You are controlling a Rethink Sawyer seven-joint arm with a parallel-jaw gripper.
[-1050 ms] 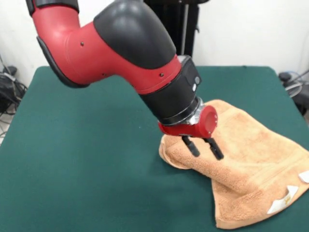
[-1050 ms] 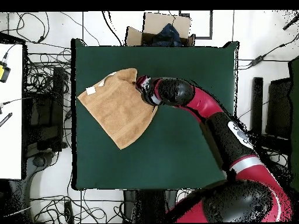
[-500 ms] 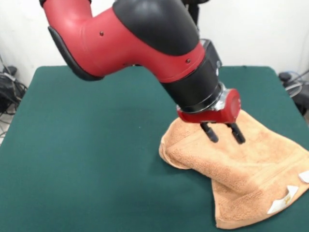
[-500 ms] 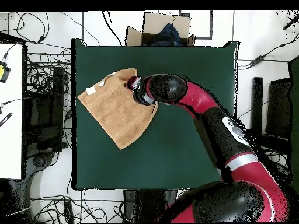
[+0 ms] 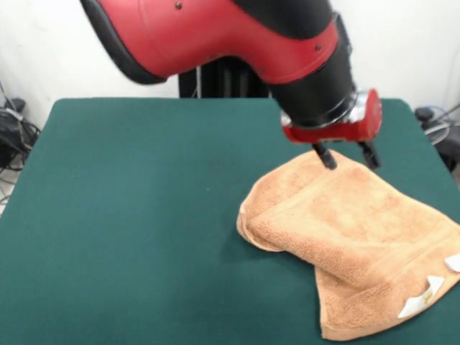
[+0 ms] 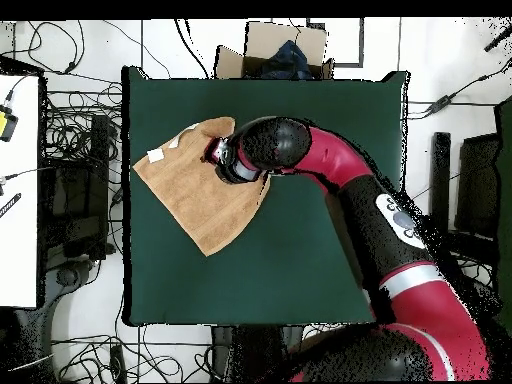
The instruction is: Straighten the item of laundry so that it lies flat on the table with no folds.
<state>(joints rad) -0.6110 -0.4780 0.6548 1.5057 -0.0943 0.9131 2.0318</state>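
Towel [image 5: 345, 237] first: it lies doubled over on itself toward one side edge of the table [image 5: 129, 208], a thick rolled fold along the side facing the table's middle and the white tags [image 5: 420, 298] at the corner nearest the front camera. So it is not flat yet, and I judge the unfolding step hardly begun. From above, it reads as a tan diamond [image 6: 200, 185] close to that side edge, short of the corner. My gripper [image 5: 348, 155] hangs well above the towel's part nearer the front camera, its two fingers spread apart with nothing between them; the tips are clear of the cloth. I take this as the approach to a grasp. Next I would need to lower onto the top layer only, pinch its free edge, and draw it away across open green felt.
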